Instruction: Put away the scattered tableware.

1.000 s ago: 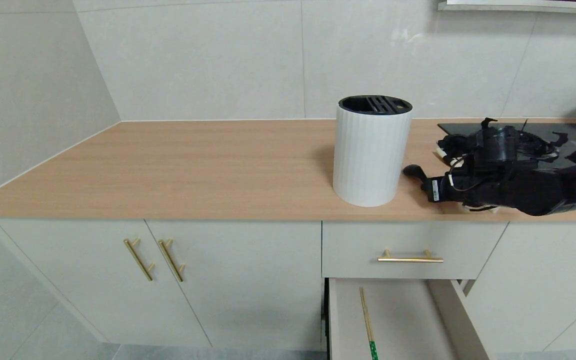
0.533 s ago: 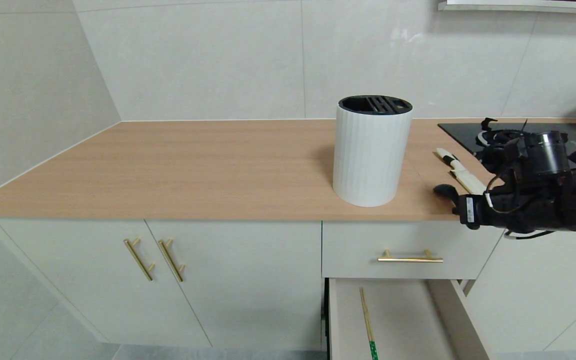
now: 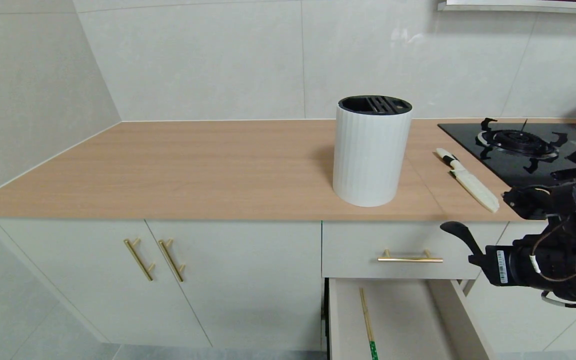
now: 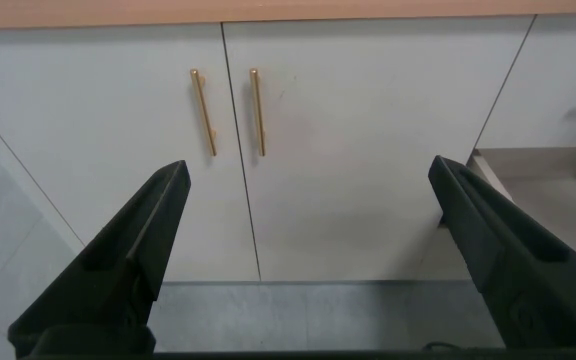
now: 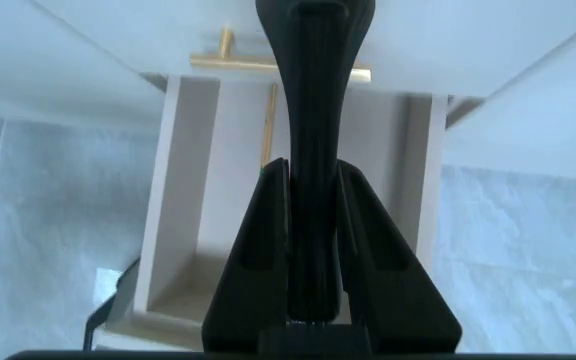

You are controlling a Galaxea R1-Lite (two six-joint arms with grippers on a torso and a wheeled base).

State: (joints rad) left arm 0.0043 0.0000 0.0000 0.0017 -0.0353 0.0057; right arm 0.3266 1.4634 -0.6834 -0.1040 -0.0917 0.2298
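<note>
My right gripper (image 3: 479, 260) hangs beyond the countertop edge, in front of the upper drawer's face, shut on a black utensil (image 3: 457, 233) whose rounded end sticks out to the left. In the right wrist view the ribbed black utensil (image 5: 313, 60) runs between the closed fingers (image 5: 258, 260), above the open drawer (image 5: 168, 200). A white knife (image 3: 467, 179) lies on the counter right of the white ribbed utensil holder (image 3: 370, 152). Chopsticks (image 3: 368, 320) lie in the open lower drawer (image 3: 450, 310). My left gripper (image 4: 308, 250) stands open before the cabinet doors, holding nothing.
A black gas hob (image 3: 518, 145) occupies the counter's far right. The upper drawer with a gold handle (image 3: 410, 258) is closed. Two cabinet doors with gold handles (image 3: 153, 260) sit to the left. The wooden counter (image 3: 193, 165) stretches left of the holder.
My right gripper has moved from the counter beside the holder back past the counter's front edge, carrying the black utensil. The white knife it was covering now shows.
</note>
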